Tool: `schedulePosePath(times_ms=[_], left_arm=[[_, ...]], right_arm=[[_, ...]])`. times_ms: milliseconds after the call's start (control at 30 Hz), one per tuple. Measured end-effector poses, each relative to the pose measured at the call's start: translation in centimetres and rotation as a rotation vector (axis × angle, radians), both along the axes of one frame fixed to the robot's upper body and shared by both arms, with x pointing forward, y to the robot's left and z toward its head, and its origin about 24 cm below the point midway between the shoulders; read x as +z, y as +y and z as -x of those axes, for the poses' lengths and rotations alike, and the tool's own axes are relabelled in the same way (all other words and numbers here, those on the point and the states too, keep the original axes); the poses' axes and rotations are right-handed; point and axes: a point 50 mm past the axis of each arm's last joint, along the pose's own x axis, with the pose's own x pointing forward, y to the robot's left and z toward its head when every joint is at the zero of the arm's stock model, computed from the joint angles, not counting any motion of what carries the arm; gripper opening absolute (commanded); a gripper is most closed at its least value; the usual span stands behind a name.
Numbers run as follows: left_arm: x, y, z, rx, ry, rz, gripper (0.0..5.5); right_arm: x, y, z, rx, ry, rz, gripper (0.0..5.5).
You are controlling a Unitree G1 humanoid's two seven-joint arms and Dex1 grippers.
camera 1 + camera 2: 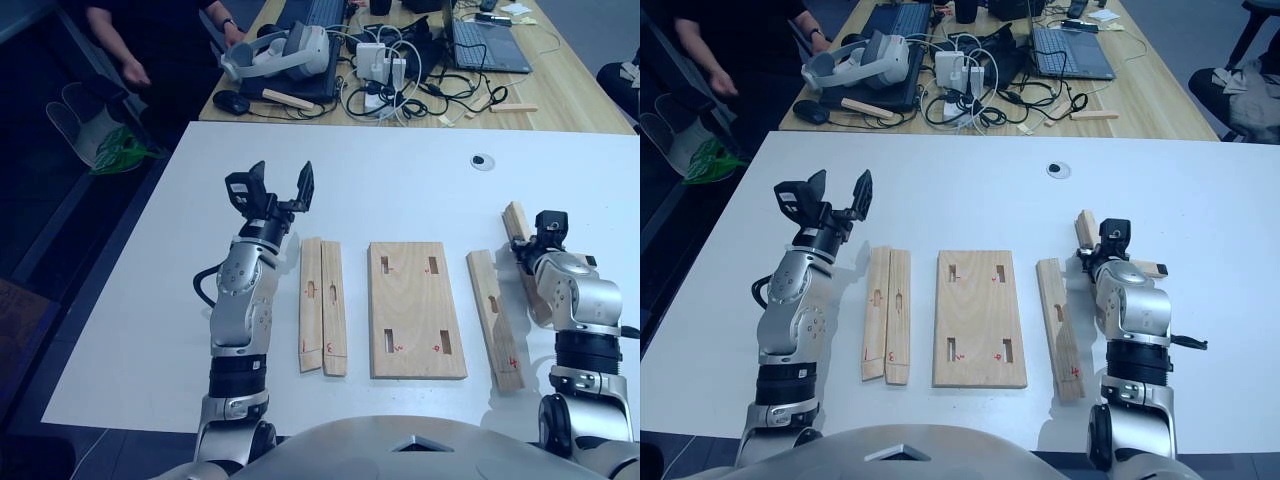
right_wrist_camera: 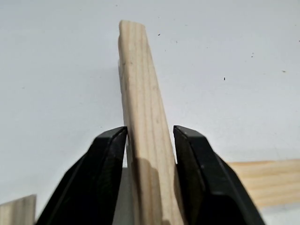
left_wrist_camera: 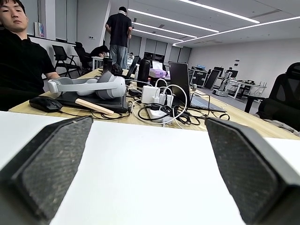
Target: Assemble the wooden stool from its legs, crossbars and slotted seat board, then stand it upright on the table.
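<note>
Clamping a wooden strip [image 2: 140, 93], right pincer [image 2: 149, 133] sits well inside table [image 1: 1230, 300] edge.

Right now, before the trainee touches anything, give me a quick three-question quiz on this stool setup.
1. True or false: the left tool is shut on a piece of wood.
2. How many slots show in the seat board? A) two B) four C) six
3. Fill in the blank: the right tool is shut on a ____.

Key: 1. False, its fingers stand apart with nothing between them. 2. B. 3. wooden strip.
</note>
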Motion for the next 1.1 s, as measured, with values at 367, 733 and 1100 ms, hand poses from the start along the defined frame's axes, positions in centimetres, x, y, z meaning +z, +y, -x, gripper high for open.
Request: schedulePosePath(times_ms=[367, 733, 1100], left_arm=[[0.5, 0.1, -0.3, 0.007, -0.019, 0.002, 4.41], [7.2, -5.2, -4.1, -0.153, 0.112, 0.385, 4.41], [5.0, -8.0, -4.0, -0.263, 0.470, 0.547, 4.41]], right_arm=[[0.8, 0.9, -0.6, 0.074, -0.053, 0.003, 1.04], [9.1, 8.6, -5.2, 0.704, -0.481, 0.512, 1.03], [9.0, 17.5, -5.5, 1.163, -0.750, 0.866, 1.02]])
